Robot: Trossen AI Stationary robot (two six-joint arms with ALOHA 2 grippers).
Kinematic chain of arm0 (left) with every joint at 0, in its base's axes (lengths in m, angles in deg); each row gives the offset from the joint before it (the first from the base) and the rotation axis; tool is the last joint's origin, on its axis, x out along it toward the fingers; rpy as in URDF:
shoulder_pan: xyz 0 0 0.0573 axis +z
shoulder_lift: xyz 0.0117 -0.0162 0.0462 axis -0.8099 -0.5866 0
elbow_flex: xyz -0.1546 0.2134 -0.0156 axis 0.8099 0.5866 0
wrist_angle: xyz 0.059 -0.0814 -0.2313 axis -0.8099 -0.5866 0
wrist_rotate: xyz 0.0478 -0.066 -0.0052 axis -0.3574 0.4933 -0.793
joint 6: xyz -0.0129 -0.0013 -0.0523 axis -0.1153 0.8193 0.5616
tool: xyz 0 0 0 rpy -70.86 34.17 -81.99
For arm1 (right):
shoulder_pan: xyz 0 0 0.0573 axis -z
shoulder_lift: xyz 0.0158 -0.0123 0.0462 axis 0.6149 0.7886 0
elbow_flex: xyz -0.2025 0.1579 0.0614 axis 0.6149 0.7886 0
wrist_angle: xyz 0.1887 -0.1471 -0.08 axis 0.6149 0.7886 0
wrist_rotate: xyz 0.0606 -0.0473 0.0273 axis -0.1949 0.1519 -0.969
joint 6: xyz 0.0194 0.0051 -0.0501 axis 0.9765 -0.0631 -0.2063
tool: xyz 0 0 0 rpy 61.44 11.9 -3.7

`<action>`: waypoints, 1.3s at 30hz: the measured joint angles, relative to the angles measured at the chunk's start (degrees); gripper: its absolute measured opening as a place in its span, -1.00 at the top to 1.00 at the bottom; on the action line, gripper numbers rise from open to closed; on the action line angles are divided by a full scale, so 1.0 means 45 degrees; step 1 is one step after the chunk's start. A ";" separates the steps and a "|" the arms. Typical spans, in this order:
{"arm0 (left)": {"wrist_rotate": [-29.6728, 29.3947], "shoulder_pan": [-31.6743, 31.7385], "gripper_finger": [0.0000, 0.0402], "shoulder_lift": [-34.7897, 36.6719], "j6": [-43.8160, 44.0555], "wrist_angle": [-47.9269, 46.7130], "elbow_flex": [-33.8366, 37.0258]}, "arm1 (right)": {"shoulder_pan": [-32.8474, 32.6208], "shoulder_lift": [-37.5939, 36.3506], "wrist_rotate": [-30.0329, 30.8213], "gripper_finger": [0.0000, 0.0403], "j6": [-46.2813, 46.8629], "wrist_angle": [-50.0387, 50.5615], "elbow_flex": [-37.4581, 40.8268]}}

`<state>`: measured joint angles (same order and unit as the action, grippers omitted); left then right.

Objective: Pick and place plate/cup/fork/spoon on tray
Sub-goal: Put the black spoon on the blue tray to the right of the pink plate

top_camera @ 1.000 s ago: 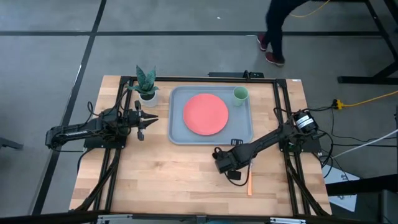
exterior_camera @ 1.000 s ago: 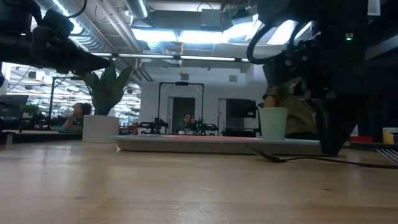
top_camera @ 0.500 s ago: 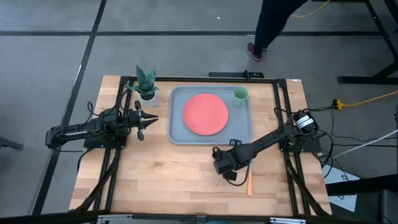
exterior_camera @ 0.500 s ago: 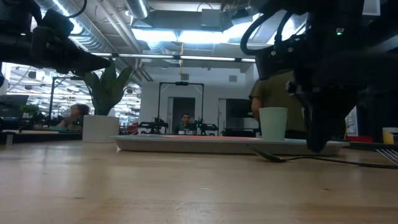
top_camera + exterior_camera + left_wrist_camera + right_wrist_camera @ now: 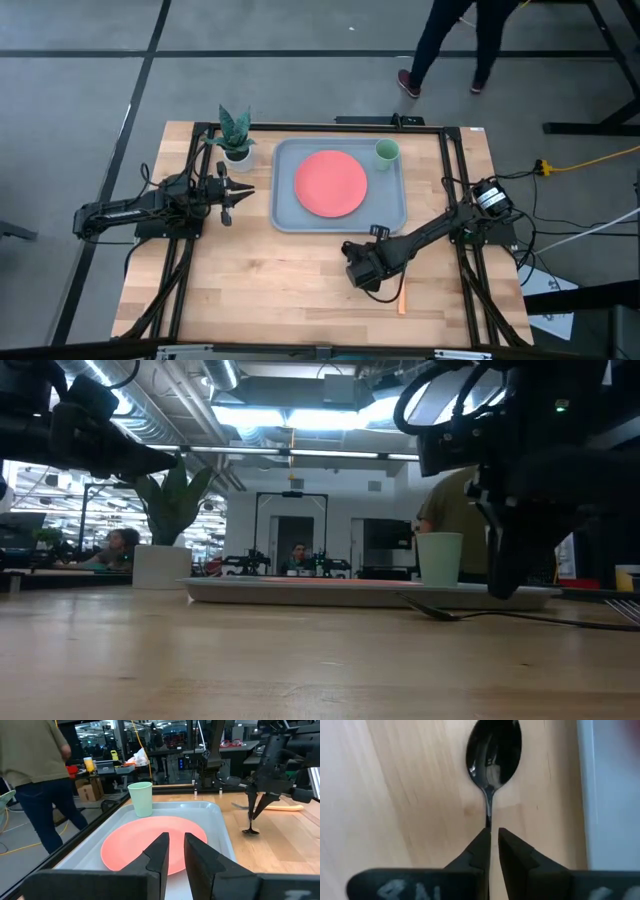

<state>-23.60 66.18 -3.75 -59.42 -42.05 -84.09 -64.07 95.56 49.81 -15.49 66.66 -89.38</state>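
Note:
The coral plate (image 5: 331,183) and the pale-green cup (image 5: 387,151) stand on the grey-blue tray (image 5: 285,215). My right gripper (image 5: 362,275) is over the bare table just near of the tray. It points down and is just above the dark spoon (image 5: 494,750), which the gripper hides in the high view. The spoon also shows in the left wrist view (image 5: 251,822). The orange-handled fork (image 5: 401,297) lies flat on the table beside my right gripper. My left gripper (image 5: 245,190) waits left of the tray, fingers slightly apart and empty. My right gripper has the spoon's thin handle (image 5: 488,820) below its two fingers, which come from above and do not hold it. The spoon lies flat on the table below the fingers, bowl (image 5: 250,831) toward the left.
A white pot with a green plant (image 5: 237,152) stands at the tray's far left corner. Black frame rails run along both sides of the table. A person (image 5: 450,40) walks on the floor beyond the far edge. Bare wood lies near of the tray.
My right gripper has gone a little toward the table's left edge and slightly up, still not holding the spoon. The person beyond the table has walked on.

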 joint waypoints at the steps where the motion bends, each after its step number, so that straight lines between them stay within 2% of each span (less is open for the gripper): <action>1: 0.0000 0.0000 0.73 0.0000 0.0000 0.0002 0.0000 | 0.0006 0.0000 0.0013 0.79 0.0152 -0.0035 0.0000; 24: 0.0000 -0.0005 0.73 0.0000 0.0000 0.0000 0.0000 | -0.0009 0.0000 -0.0057 0.79 0.0889 0.0346 0.0000; 27: 0.0000 -0.0005 0.74 0.0000 0.0000 0.0001 0.0000 | 0.0019 0.0000 -0.0107 0.68 0.1181 0.0629 0.0000; 30: 0.0000 -0.0005 0.74 0.0000 0.0000 0.0000 0.0000 | 0.0019 0.0000 -0.0107 0.48 0.1085 0.0654 0.0000; 34: 0.0000 -0.0005 0.73 0.0000 0.0000 0.0004 0.0000 | 0.0017 0.0000 -0.0430 0.26 0.0220 0.0613 0.0000; 39: 0.0000 -0.0005 0.74 -0.0001 0.0000 0.0005 0.0000 | 0.0010 -0.0005 -0.0675 0.18 0.0117 0.0591 0.0000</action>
<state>-23.60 66.16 -3.75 -59.42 -42.03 -84.09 -64.03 95.54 46.78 -14.97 69.32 -89.38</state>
